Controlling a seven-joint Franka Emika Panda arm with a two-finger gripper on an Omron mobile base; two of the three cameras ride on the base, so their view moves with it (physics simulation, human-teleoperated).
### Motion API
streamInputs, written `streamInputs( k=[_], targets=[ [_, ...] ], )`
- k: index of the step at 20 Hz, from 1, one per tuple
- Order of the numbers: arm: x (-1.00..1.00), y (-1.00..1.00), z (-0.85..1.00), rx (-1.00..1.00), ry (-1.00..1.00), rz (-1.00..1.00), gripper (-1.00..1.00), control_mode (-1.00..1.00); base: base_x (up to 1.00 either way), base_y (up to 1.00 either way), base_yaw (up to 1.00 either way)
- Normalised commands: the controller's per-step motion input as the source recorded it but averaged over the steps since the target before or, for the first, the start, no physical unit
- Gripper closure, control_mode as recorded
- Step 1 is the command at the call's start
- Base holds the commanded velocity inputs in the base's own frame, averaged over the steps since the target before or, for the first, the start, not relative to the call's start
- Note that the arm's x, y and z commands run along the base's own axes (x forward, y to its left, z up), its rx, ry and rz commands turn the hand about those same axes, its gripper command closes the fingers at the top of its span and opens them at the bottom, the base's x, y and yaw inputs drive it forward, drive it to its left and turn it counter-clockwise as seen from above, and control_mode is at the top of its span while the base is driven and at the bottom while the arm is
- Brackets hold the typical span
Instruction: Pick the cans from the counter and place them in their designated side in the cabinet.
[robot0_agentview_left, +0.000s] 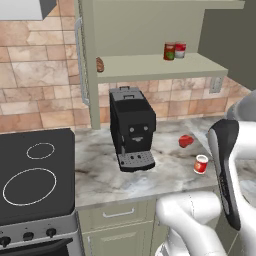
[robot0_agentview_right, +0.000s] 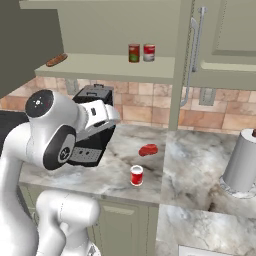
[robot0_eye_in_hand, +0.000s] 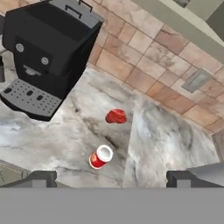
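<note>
A red can with a white band and pale top (robot0_agentview_left: 201, 164) (robot0_agentview_right: 136, 175) stands on the marbled counter (robot0_agentview_left: 100, 175) near its front edge. In the hand view this can (robot0_eye_in_hand: 100, 157) sits just above and left of the midpoint of my gripper (robot0_eye_in_hand: 111, 177). The gripper is open, its fingertips (robot0_eye_in_hand: 43, 177) far apart, with nothing between them, and it hovers well above the counter (robot0_eye_in_hand: 166, 140). On the open cabinet's shelf (robot0_agentview_left: 150, 67) stand a dark can with a red-and-green label (robot0_agentview_left: 169, 51) (robot0_agentview_right: 134, 52) and, beside it, a red-and-white can (robot0_agentview_left: 180, 49) (robot0_agentview_right: 149, 52).
A red lumpy object (robot0_agentview_left: 185, 141) (robot0_eye_in_hand: 116, 116) lies behind the counter can. A black coffee machine (robot0_agentview_left: 131, 127) (robot0_eye_in_hand: 43, 57) stands to the left, with the stovetop (robot0_agentview_left: 35, 175) beyond it. A paper towel roll (robot0_agentview_right: 241, 162) stands far right. A brown item (robot0_agentview_right: 56, 60) lies at the shelf's left end.
</note>
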Motion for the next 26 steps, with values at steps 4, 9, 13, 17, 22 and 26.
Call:
streamInputs(
  k=[4,9,13,17,22,26],
  targets=[
    [-0.18,-0.08,-0.24,0.06,0.04,-0.02,-1.0,-1.0,0.0,0.0,0.0],
    [-0.12,-0.1,-0.16,0.09,0.11,-0.14,-1.0,-1.0,0.0,0.0,0.0],
    [-0.04,-0.04,-0.15,0.11,0.17,-0.08,-1.0,-1.0,0.0,0.0,0.0],
    [-0.03,-0.03,-0.08,0.15,0.07,-0.01,-1.0,-1.0,0.0,0.0,0.0],
    [-0.05,-0.09,-0.22,0.14,0.01,0.0,-1.0,-1.0,0.0,0.0,0.0],
    [-0.02,-0.02,-0.3,0.02,0.0,0.0,-1.0,-1.0,0.0,0.0,0.0]
  ],
)
